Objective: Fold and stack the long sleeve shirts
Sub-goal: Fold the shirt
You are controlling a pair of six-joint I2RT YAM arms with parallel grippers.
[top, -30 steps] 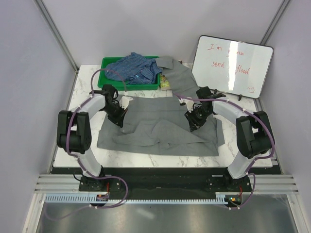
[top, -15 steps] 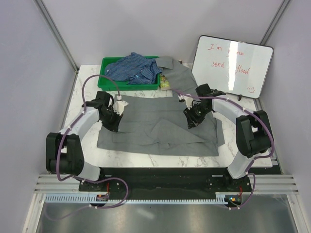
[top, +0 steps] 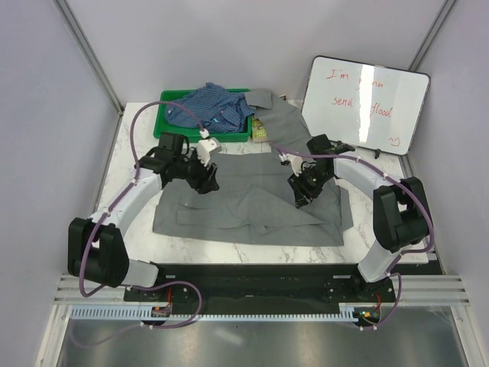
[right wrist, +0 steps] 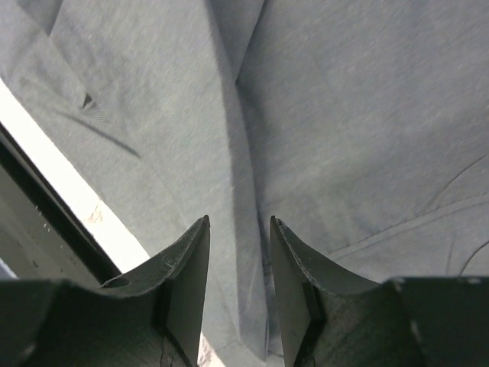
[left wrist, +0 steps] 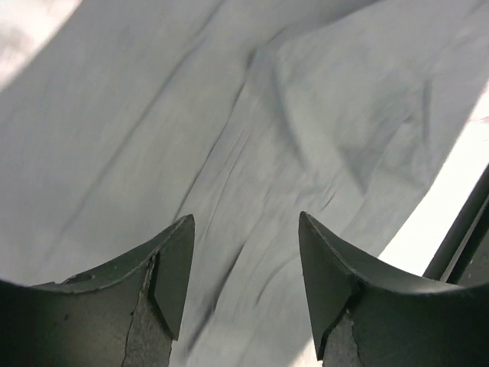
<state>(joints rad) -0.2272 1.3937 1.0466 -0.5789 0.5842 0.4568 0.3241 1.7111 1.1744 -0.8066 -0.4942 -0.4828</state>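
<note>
grey shirt [top: 252, 202] is lying spread under both arms, blue shirt [top: 210, 107] bunching in the bin [top: 165, 127]. left gripper [left wrist: 244, 229] is gaping wide and empty over cloth; right gripper [right wrist: 238, 229] is hovering narrowly parted over a fold, holding nothing. likely risk: pinching one layer only, dragging the fold crooked.
</note>
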